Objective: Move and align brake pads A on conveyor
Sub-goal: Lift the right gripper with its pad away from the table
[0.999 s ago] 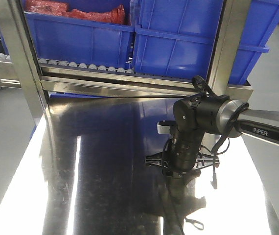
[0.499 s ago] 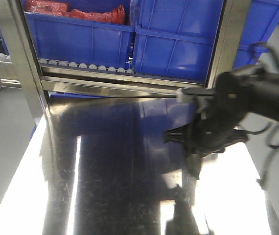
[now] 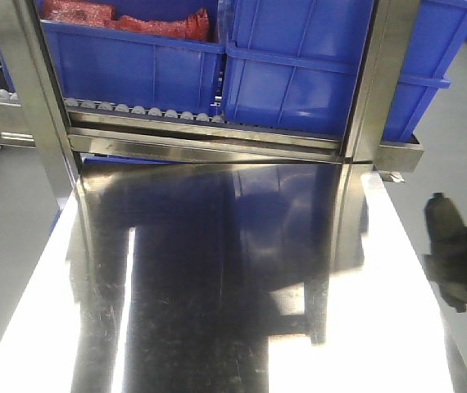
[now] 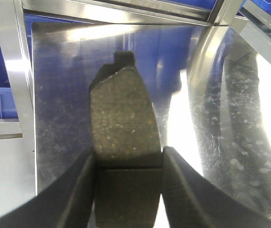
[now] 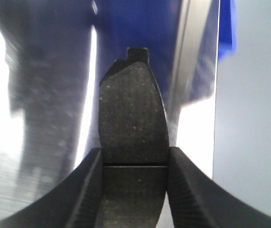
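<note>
Where the front view looks down, a mirror-bright steel table [image 3: 217, 327] fills the foreground and reflects the rack behind it. Steel roller rack [image 3: 135, 110] at the table's far edge, between upright steel posts [image 3: 29, 82]. Blue plastic bins [image 3: 299, 74] on the rollers, the left one holding red bagged goods [image 3: 86, 12]. Blurred black arm [image 3: 461, 254] at the table's right edge.

Left pincer [image 4: 128, 156]: jaws clamped on both long sides of a grey-brown speckled oblong brake pad [image 4: 123, 118], friction face up, groove between the jaws, notched tab at the far end, over the table.

Right pincer [image 5: 134, 154]: clamped likewise on a darker textured oblong brake pad [image 5: 133, 109], over the table's right edge.
</note>
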Robot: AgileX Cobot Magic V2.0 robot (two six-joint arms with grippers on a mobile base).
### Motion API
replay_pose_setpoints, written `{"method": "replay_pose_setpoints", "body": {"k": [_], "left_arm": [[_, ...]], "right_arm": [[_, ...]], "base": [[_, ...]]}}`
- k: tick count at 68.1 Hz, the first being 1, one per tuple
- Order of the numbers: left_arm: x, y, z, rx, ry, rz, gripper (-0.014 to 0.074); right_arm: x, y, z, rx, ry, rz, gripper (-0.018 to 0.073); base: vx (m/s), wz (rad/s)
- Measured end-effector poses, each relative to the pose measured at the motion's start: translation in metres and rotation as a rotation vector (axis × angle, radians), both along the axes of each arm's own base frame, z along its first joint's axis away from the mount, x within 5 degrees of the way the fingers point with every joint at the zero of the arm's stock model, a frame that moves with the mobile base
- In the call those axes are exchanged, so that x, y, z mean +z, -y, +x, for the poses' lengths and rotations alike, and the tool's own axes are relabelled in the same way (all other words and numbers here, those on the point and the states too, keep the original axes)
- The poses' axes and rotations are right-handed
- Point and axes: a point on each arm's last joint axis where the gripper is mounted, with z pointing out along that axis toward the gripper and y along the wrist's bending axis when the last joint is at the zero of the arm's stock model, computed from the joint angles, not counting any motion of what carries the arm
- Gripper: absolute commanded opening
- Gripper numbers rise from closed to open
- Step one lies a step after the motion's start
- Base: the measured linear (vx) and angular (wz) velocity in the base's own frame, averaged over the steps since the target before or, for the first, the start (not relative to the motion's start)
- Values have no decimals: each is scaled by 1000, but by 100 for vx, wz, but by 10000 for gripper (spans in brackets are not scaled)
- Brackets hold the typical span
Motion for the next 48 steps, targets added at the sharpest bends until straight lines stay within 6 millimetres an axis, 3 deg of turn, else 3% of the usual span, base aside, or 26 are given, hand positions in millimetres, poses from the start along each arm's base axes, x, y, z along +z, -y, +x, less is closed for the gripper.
{"method": "replay_pose_setpoints", "body": {"k": [10, 23, 36, 48], "left_arm": [[0, 0, 0, 0, 0, 0, -6], [0, 0, 0, 0, 0, 0, -6], [0, 0, 0, 0, 0, 0, -6], [0, 0, 0, 0, 0, 0, -6]], "right_arm": [[5, 10, -41, 9, 165, 32, -7], [-12, 18, -75, 33, 284, 28, -7], [-36, 22, -92, 41, 369, 41, -7], [-39, 23, -98, 41, 428, 54, -7]], "base": [[0, 0], [0, 0], [0, 0], [0, 0]]}}
